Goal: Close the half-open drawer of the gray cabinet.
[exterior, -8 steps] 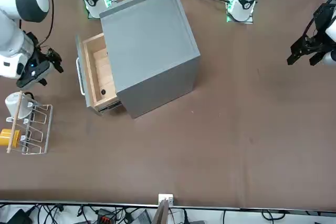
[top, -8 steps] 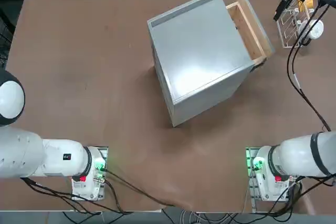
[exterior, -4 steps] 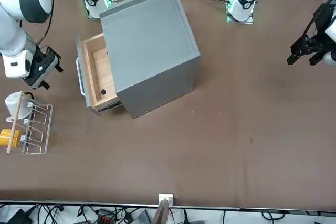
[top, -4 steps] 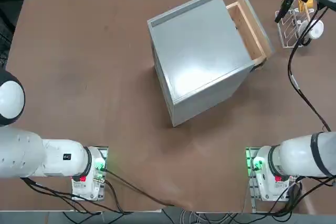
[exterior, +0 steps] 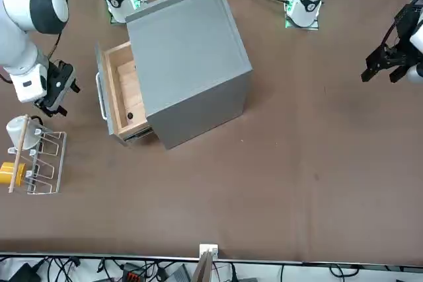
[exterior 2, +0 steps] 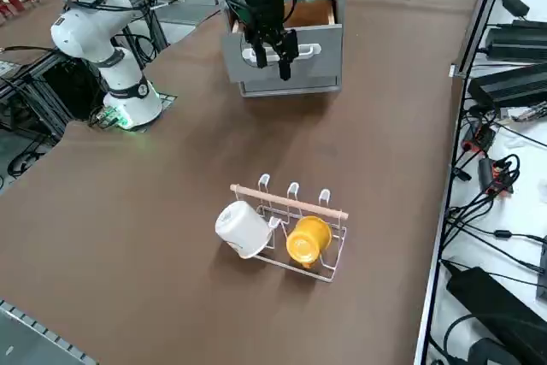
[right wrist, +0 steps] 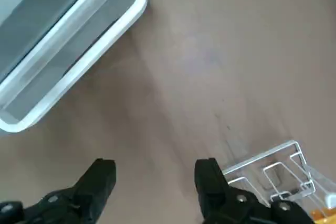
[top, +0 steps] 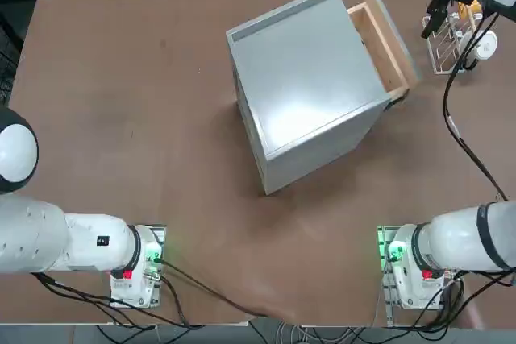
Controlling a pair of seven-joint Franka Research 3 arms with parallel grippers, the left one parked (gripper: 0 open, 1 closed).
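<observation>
The gray cabinet stands turned at an angle in the far middle of the table. Its tan wooden drawer sticks out partway on the side toward my right arm; in the front view the drawer shows its bare inside and a white bar handle. My right gripper hovers above the table between that handle and the wire rack, a short gap from the drawer front. In the right wrist view my right gripper is open with only bare tabletop between the fingers, and the handle lies ahead of them.
A white wire rack with a white mug and a yellow mug sits close behind my gripper, near the table's right edge. The rack is also near the far right corner in the top view.
My right arm has swung its wrist round and the gripper has shifted a little toward the drawer front. The drawer and cabinet have not moved.
</observation>
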